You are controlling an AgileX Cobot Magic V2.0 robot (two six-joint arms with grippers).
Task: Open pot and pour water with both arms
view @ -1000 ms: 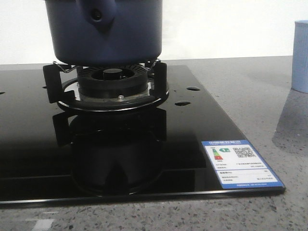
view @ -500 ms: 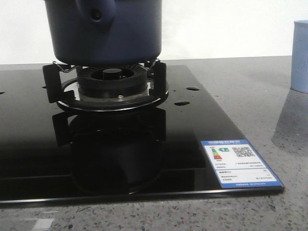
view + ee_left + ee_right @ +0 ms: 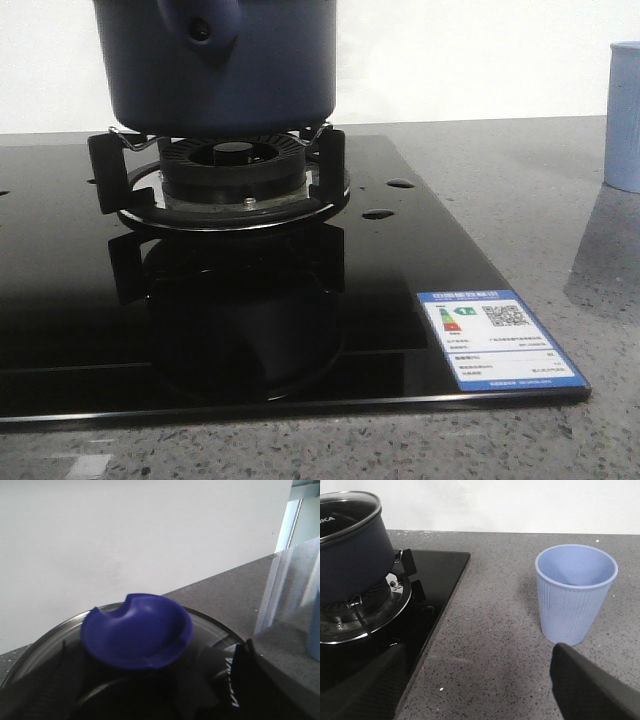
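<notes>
We are still at the lid step: the pot (image 3: 220, 65) sits on the stove burner (image 3: 232, 170) near the table's back left, our left claw (image 3: 150, 700) sits open around the lid knob (image 3: 137, 630) and must close and lift, and our right claw (image 3: 480, 690) waits open by the cup (image 3: 576, 592).

Backdrop was a plain white wall (image 3: 480, 60), evenly lit, no markings, running behind the whole worktop. Worktop was grey speckled stone (image 3: 490, 630), polished, extending ahead of the right pincer's fingers and off to both sides of them. A glossy black glass cooktop panel (image 3: 300, 330) sat flush on it, mirror-like, picking up reflections; a blue-and-white energy label (image 3: 500, 340) was stuck at its near corner. Beyond the left pincer, past the counter edge, a pale vertical frame with bluish daylight showed (image 3: 300, 520), likely a window or door, too blurred to tell which. Soft shadows lay on the stone.
</notes>
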